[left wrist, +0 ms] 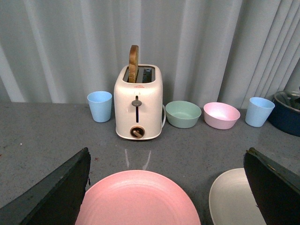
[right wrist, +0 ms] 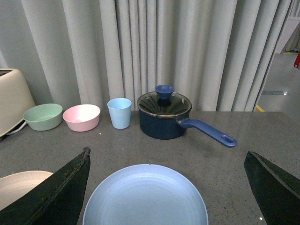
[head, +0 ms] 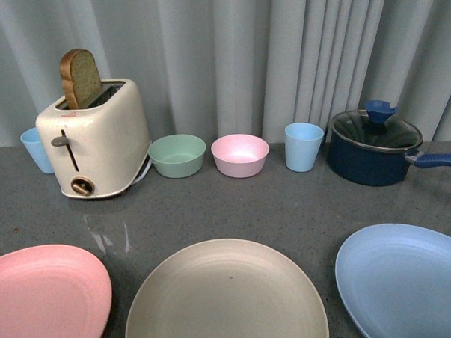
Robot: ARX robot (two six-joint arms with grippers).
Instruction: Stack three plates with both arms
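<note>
Three plates lie side by side along the near edge of the grey counter: a pink plate (head: 44,297) on the left, a beige plate (head: 224,300) in the middle and a light blue plate (head: 406,281) on the right. None touches another. Neither arm shows in the front view. My left gripper (left wrist: 166,187) hangs open above the pink plate (left wrist: 138,199), with the beige plate (left wrist: 234,197) beside it. My right gripper (right wrist: 166,187) is open over the light blue plate (right wrist: 145,197). Nothing is held by either one.
Along the curtain at the back stand a blue cup (head: 37,149), a cream toaster (head: 97,137) with a bread slice in it, a green bowl (head: 178,154), a pink bowl (head: 240,154), another blue cup (head: 304,145) and a lidded dark blue pot (head: 374,147).
</note>
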